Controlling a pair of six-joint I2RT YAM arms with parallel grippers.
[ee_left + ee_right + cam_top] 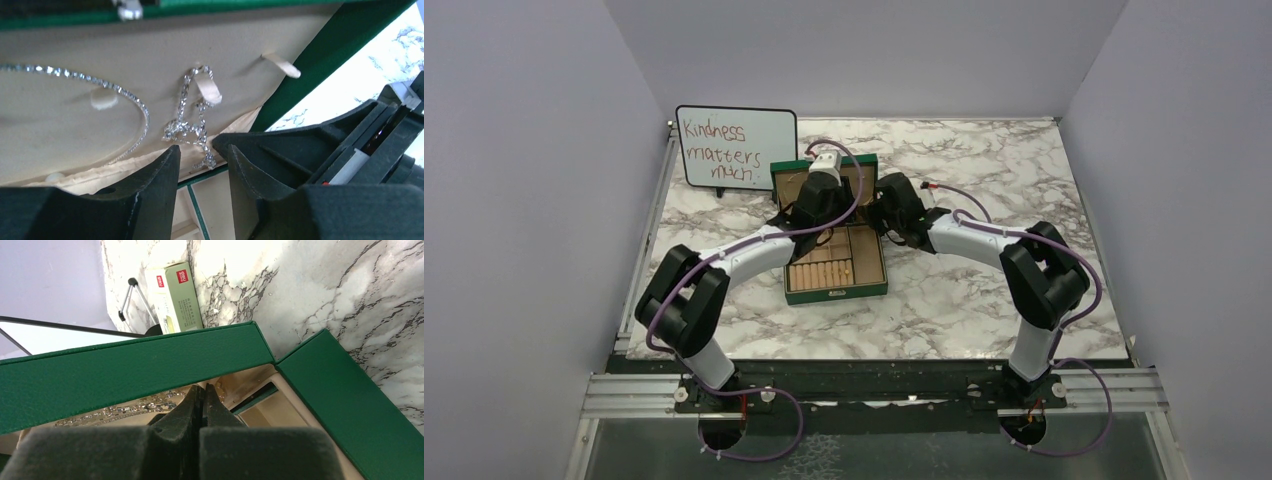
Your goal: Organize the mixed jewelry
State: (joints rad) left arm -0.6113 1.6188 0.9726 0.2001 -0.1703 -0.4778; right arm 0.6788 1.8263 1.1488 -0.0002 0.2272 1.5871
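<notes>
The green box (pixel 836 292) stands open, its lid upright at the back. On the tan inside of the lid (pixel 60 120), a bunched silver chain (pixel 192 127) hangs from a tan hook (pixel 207 87). A thin sparkling silver loop (pixel 100 85) lies to its left. My left gripper (pixel 200 150) is open, and the chain's lower end hangs just above the gap between its tips. My right gripper (pixel 202 387) is shut, with its tips at the lid's lower edge beside the silver chain (pixel 135 407). Nothing shows between its jaws. It also shows in the left wrist view (pixel 220 141), right of the chain.
A white-and-green carton (pixel 175 297) lies on the marble table (pixel 984 290) behind the lid. A whiteboard (pixel 736 147) stands at the back left. The box's front holds tan ring rolls (pixel 824 272) and compartments (pixel 215 200). Both arms crowd over the box.
</notes>
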